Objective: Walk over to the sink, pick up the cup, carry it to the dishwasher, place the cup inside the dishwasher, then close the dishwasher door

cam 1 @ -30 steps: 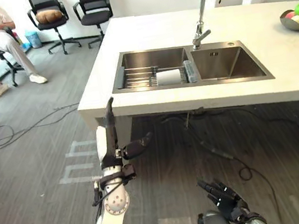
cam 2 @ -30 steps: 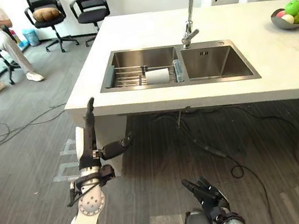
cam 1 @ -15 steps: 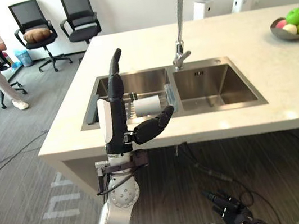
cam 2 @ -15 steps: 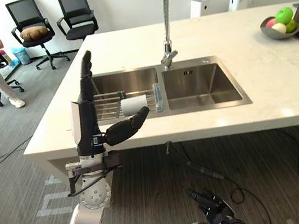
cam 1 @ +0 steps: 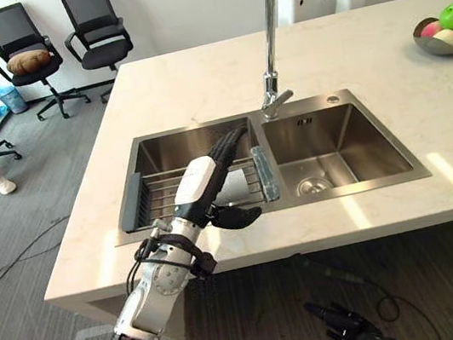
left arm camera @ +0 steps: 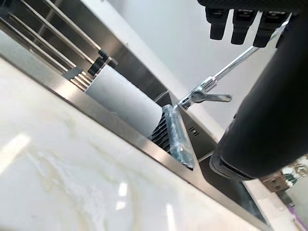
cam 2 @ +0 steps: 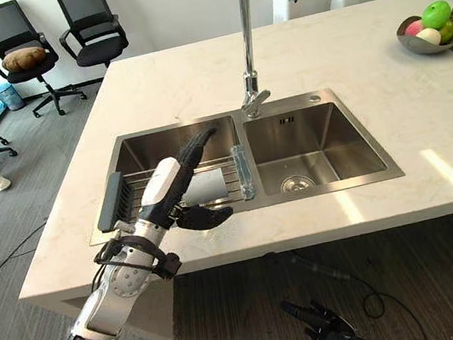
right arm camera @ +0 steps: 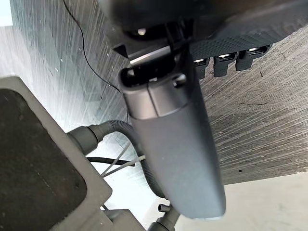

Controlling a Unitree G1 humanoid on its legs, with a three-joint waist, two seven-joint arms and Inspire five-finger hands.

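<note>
Left hand (cam 1: 199,184) centre frame over cup (left arm camera: 125,98) on sink (cam 1: 180,148) rack (cam 1: 158,200); fingers straight, empty. Right hand (cam 1: 348,329) bottom edge, fingers relaxed, empty.

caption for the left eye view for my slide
Left hand, fingers straight, held over the sink's rack, where the white cup lies on its side.

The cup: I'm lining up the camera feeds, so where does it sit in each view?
Left eye view: the cup lies on the rack in the left basin, just past the left hand.
Right eye view: the cup, same place, left of centre.
Left wrist view: the cup, on its side past the counter edge.
Right wrist view: faces the floor.
Shared landmark: the faucet.
</note>
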